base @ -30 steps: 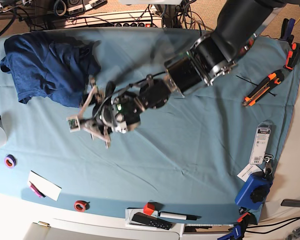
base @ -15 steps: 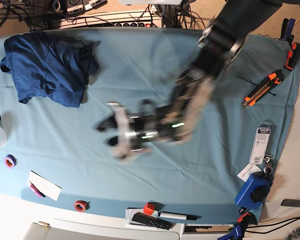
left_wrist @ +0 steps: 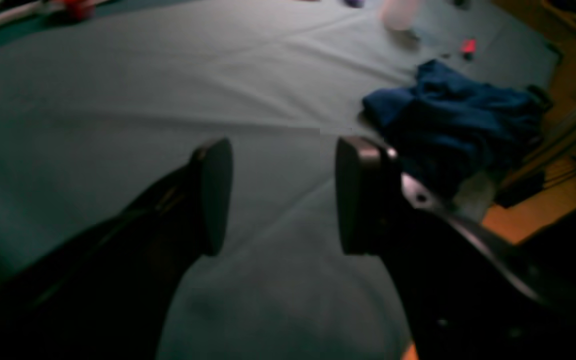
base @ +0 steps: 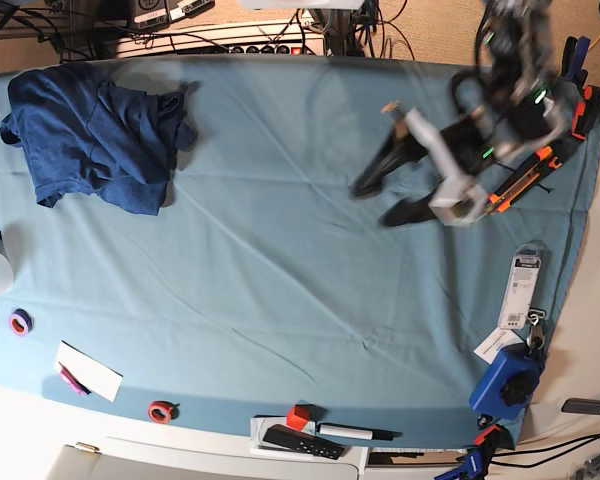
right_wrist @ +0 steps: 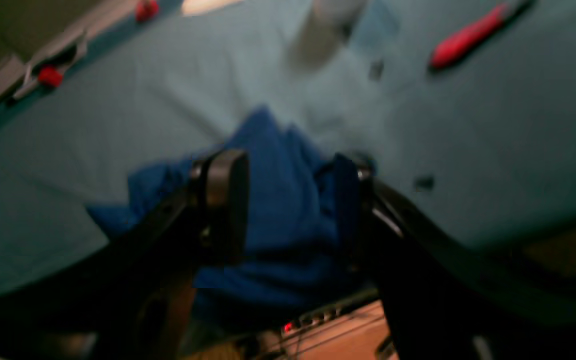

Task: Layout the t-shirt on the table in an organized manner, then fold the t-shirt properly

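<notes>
The dark navy t-shirt (base: 90,135) lies crumpled at the back left corner of the teal table (base: 280,280). My left gripper (base: 373,205) hangs open over the back right part of the table, far from the shirt. In the left wrist view its fingers (left_wrist: 213,195) stand wide apart over bare cloth, with the t-shirt (left_wrist: 458,120) off to the upper right. The right gripper (right_wrist: 288,210) is open too. The t-shirt (right_wrist: 278,165) shows in the gap between its dark fingers (right_wrist: 223,205), blurred and further off. The right arm is outside the base view.
An orange utility knife (base: 520,180) lies just right of the left gripper. A packaged item (base: 523,285) and a blue clamp (base: 507,380) sit along the right edge. Tape rolls (base: 20,322), a white card (base: 88,370) and a remote (base: 300,440) line the front edge.
The left arm has swung from beside the t-shirt across the table to the back right, with its gripper open. The t-shirt stays in its heap.
</notes>
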Robot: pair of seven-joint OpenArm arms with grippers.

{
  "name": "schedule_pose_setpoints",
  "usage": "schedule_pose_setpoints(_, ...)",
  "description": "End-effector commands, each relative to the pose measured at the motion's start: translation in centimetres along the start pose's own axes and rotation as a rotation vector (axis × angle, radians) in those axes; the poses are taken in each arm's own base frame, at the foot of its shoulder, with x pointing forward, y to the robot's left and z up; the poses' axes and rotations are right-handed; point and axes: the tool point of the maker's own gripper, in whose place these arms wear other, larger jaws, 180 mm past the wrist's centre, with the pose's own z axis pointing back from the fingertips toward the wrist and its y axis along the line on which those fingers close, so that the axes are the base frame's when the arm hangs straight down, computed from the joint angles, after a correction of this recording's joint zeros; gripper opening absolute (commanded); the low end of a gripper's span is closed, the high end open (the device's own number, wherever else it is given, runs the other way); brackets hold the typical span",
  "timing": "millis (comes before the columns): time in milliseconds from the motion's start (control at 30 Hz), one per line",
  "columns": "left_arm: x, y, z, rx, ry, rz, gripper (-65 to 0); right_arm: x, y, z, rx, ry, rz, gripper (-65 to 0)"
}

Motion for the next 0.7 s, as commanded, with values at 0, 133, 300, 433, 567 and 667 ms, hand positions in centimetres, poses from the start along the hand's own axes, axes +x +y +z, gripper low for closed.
schedule_pose_setpoints(0,0.2,0.2,1.1,0.017,-0.014,0.013,-34.2,1.1,0.4,0.4,0.013,-0.027,0.028,-38.3)
schedule_pose_setpoints(133,-3.3,1.6,5.2,0.127,0.088,0.121,-34.2,-2.1,0.8,0.2,0.028,0.066,0.002,-38.3)
schedule_pose_setpoints(300,-6.3,1.9,10.0,0.202,0.204,0.246,-34.2,-5.6,2.0,-0.1,0.078,0.196,-0.007,-38.3)
schedule_pose_setpoints(433,-8.4,1.9,13.9,0.269,0.315,0.325,-34.2,-9.7,2.6,0.7,0.093,0.336,-0.028,-38.3)
schedule_pose_setpoints(567,-11.5,1.6,17.4,0.353,0.428,0.469,-34.2,-13.5,3.0,2.1,0.095,0.461,-0.051,-38.3)
schedule_pose_setpoints(667,-14.5,0.9,19.4,0.368,0.508,0.57,-34.2,-16.1,3.3,3.3,0.094,0.553,-0.064,-38.3)
